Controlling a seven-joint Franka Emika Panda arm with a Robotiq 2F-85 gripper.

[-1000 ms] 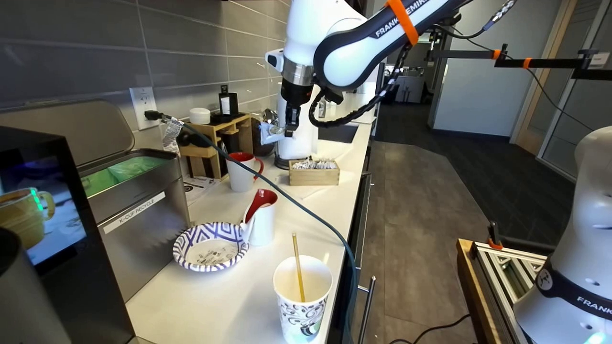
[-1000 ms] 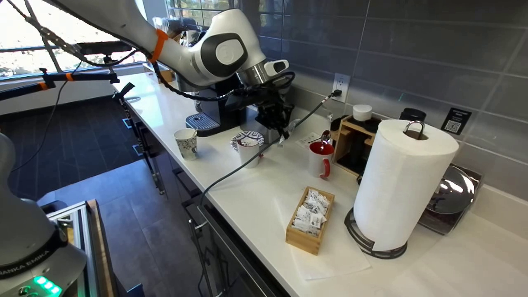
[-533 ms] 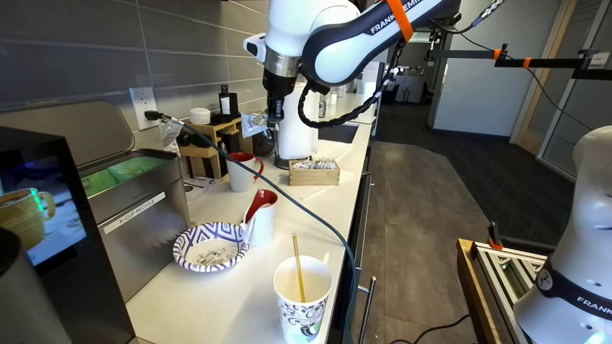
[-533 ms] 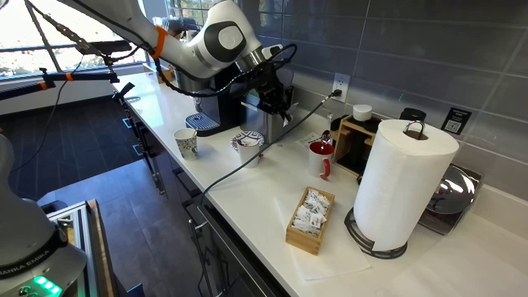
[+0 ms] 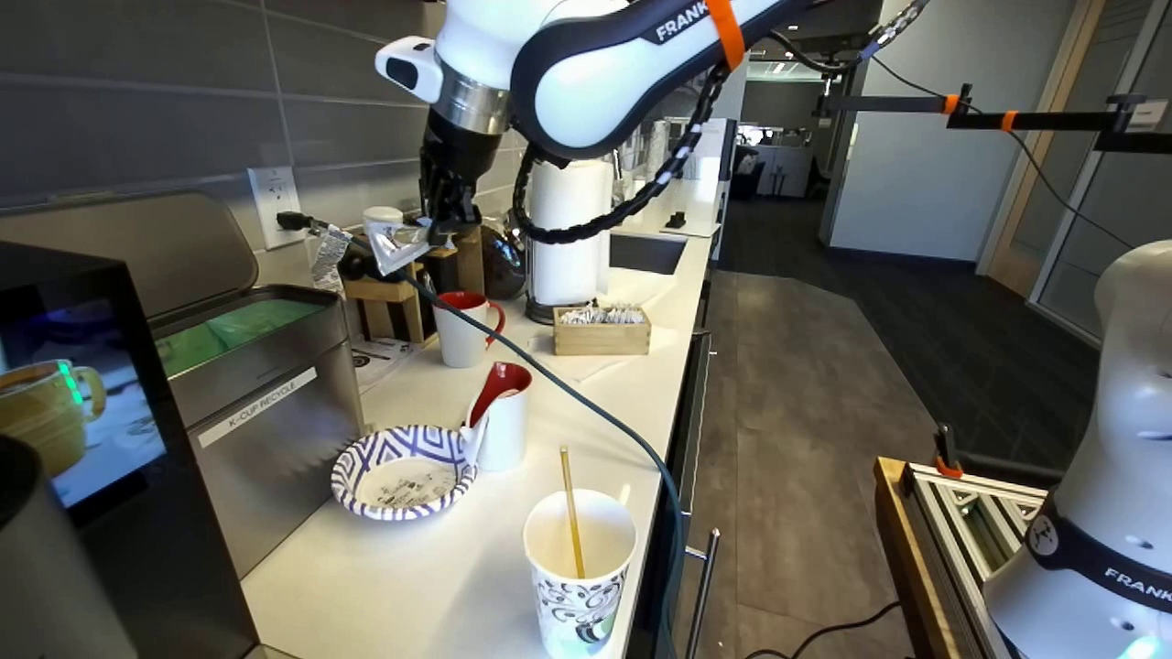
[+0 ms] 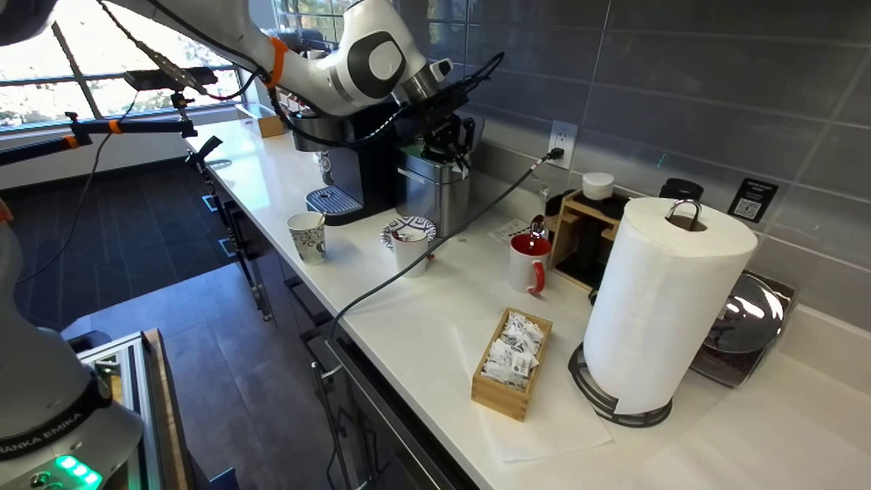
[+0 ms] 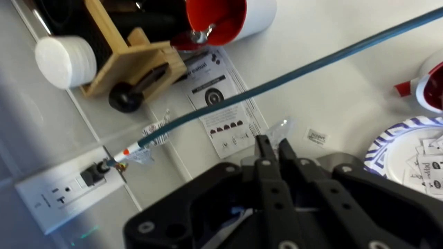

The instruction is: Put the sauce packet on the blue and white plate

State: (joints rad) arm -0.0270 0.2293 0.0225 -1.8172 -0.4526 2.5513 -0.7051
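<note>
Gripper point(image 7: 275, 145) is pinching sauce packet point(image 7: 279, 131) in narrow jaws, holding it high, probably for clearing cable point(image 7: 249, 93) before reaching plate point(image 5: 359, 462).

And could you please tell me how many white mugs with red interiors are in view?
2: one mug stands beside the wooden organizer, and the second mug stands next to the blue and white plate. Others could be hidden behind things.

In an exterior view, glossy grey-tiled wall point(image 6: 680, 102) at two o'clock — bright dark-framed glass window point(image 6: 102, 54) at ten.
</note>
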